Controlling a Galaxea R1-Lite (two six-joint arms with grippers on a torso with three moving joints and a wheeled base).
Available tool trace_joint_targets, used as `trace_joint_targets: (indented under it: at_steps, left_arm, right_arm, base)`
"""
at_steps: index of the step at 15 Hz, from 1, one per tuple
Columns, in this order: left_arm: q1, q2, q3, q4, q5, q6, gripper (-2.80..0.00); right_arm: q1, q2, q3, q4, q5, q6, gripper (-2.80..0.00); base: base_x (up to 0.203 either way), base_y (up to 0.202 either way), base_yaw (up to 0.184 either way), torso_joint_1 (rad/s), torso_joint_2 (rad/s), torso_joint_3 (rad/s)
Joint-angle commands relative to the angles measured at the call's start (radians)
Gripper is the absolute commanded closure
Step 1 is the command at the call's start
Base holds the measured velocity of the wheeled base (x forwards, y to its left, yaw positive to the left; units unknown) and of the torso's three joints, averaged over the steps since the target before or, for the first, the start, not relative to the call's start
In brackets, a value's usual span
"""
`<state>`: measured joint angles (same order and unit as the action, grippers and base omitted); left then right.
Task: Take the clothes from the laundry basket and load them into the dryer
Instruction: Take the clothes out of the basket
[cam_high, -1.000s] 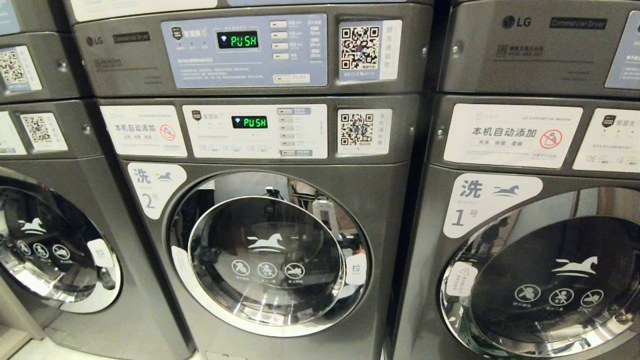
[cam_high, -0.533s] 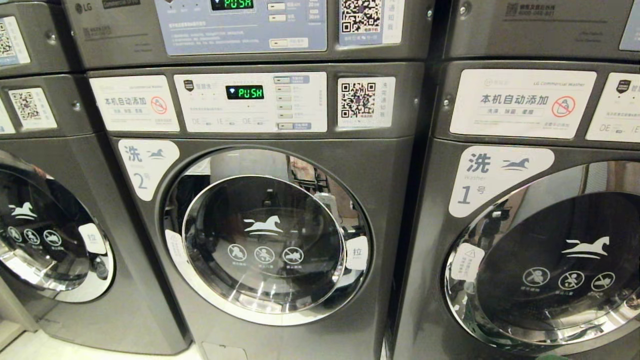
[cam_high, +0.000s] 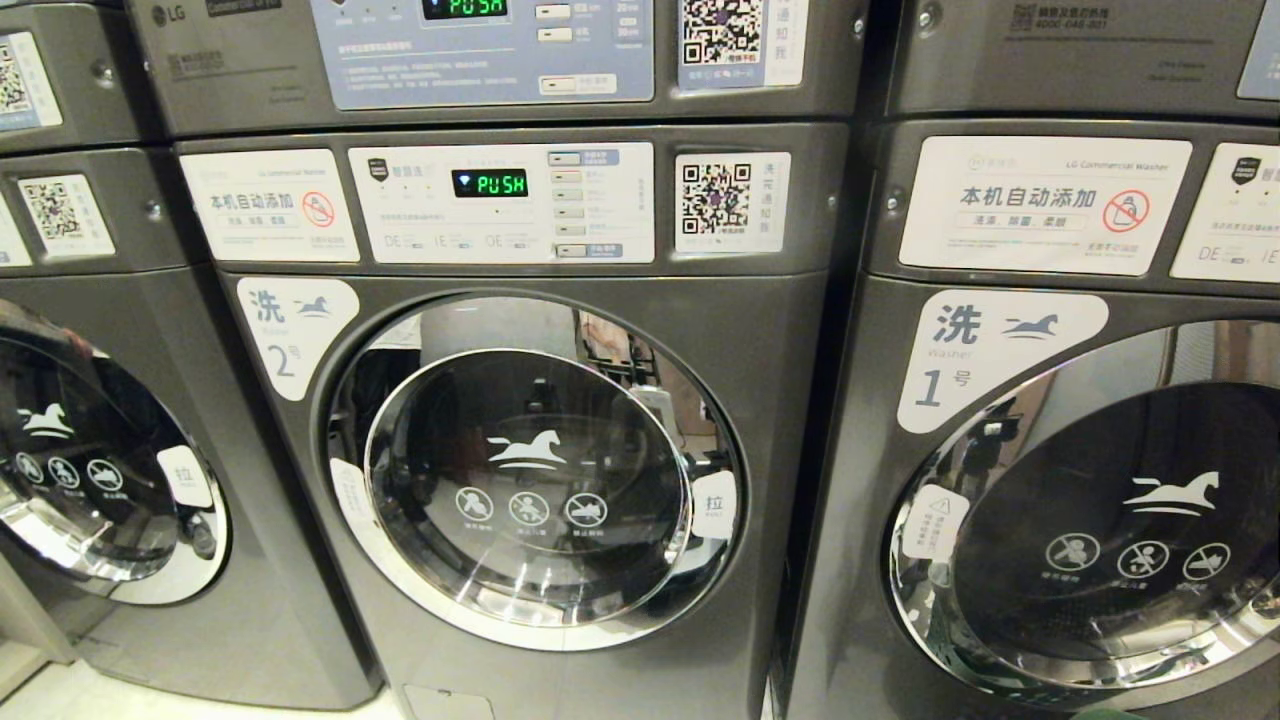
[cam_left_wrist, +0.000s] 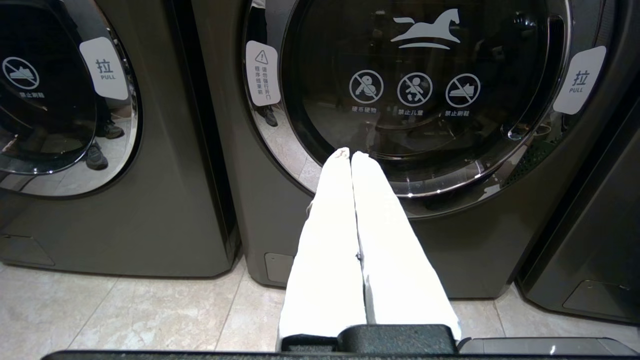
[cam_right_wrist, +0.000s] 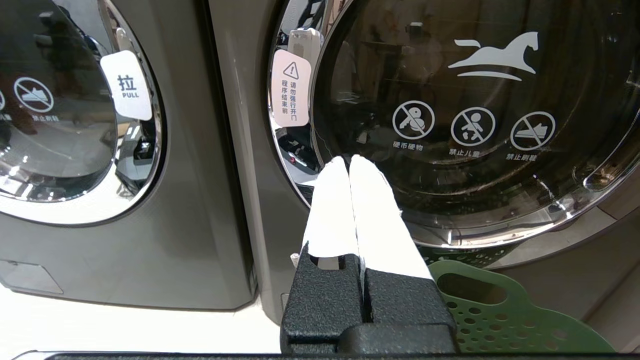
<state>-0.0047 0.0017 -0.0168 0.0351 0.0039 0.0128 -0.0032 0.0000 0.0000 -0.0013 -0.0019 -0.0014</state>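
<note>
Green laundry basket (cam_right_wrist: 492, 315) on floor just before machine 1 (cam_high: 1000, 350), only rim in view, clothes not visible. Right gripper (cam_right_wrist: 350, 165) fingers pressed together, empty, facing that round door. Left gripper (cam_left_wrist: 350, 156) likewise closed, empty, facing machine 2 (cam_high: 540, 470) door, shut. Display (cam_high: 490, 183) reads PUSH.

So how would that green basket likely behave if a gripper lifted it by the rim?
The basket is probably light: its wall is thin perforated plastic. It would likely flex somewhat rather than stay rigid. The cut-out handle slot should give a secure hold.
</note>
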Motion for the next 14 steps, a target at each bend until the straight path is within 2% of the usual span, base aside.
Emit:
trace_joint_targets:
  at_steps: [1,14]
  left_arm:
    - [0.000,0.000,0.000,0.000,0.001,-0.001,0.00]
    - [0.000,0.000,0.000,0.000,0.001,-0.001,0.00]
  right_arm:
    - [0.000,0.000,0.000,0.000,0.002,-0.006,0.00]
    - [0.000,0.000,0.000,0.000,-0.001,0.002,0.00]
  base:
    - [0.000,0.000,0.000,0.000,0.00,0.000]
    - [0.000,0.000,0.000,0.000,0.00,0.000]
